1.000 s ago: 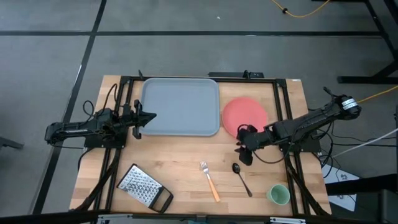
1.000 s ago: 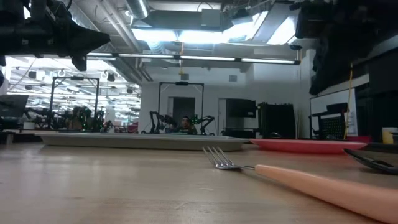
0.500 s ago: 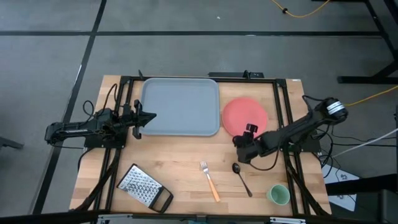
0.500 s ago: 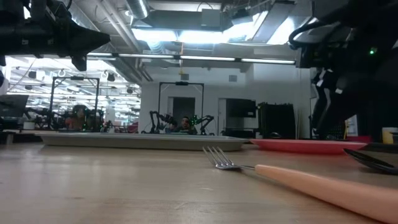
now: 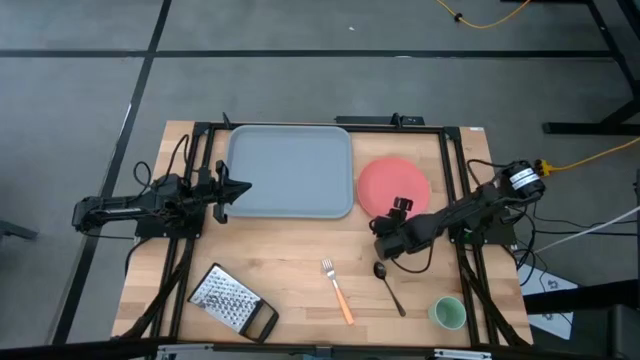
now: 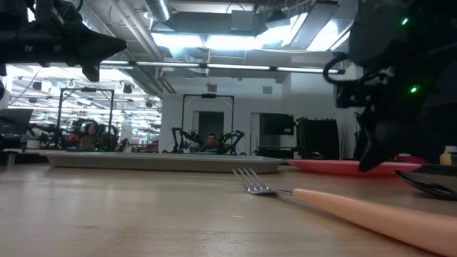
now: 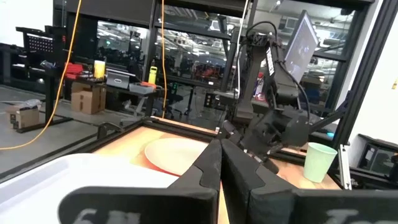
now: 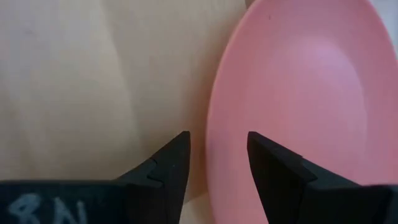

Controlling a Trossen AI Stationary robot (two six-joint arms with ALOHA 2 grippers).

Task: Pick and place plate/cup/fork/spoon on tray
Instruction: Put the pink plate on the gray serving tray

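Only the right wrist view showed the right gripper (image 8: 217,155) with its fingers spread and empty, straddling the rim of the plate (image 8: 298,93), seemingly just above it without touching. The high view placed that plate (image 5: 394,187) near the table's (image 5: 290,260) far right edge, just beside the tray (image 5: 290,170). The left gripper (image 5: 240,187), fingers pressed together, waited at the tray's left rim.

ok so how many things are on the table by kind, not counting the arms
tray: 1
plate: 1
cup: 1
fork: 1
spoon: 1
grater: 1
total: 6
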